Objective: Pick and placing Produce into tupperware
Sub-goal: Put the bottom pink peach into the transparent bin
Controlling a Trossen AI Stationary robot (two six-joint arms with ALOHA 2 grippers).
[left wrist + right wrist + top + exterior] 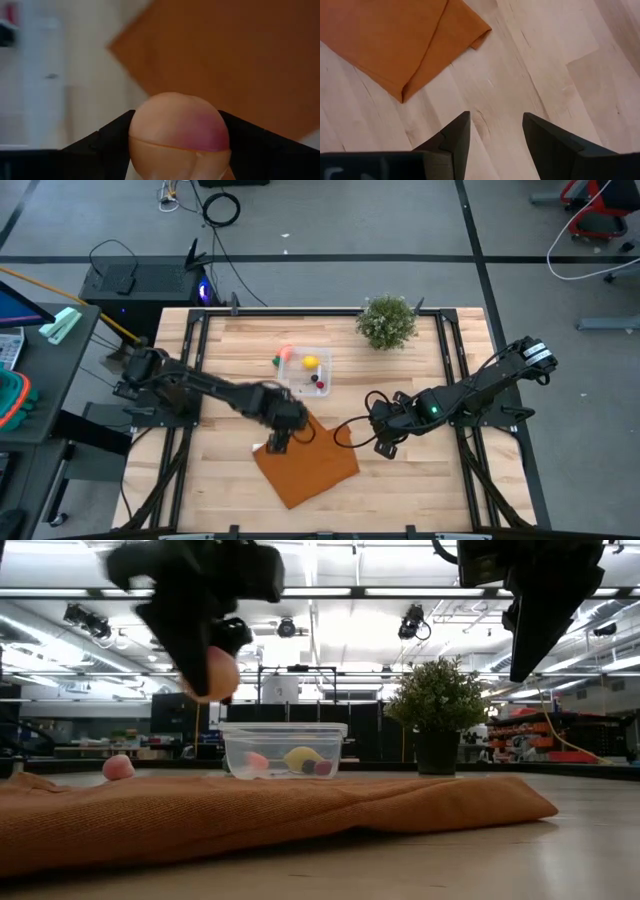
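Nearest, the orange mat [250, 815] lies rumpled on the wooden counter [420, 480]. Above its edge the left gripper [205, 675] is clamped on a peach-orange fruit [180, 132], lifted clear of the mat. The right gripper [495, 132] hangs beside the mat with its jaws apart and empty. Farther back, the clear container [306, 370] holds a lemon [311, 362] and small red pieces; a pink fruit [118, 767] lies just outside it. A potted plant [387, 321] stands beyond.
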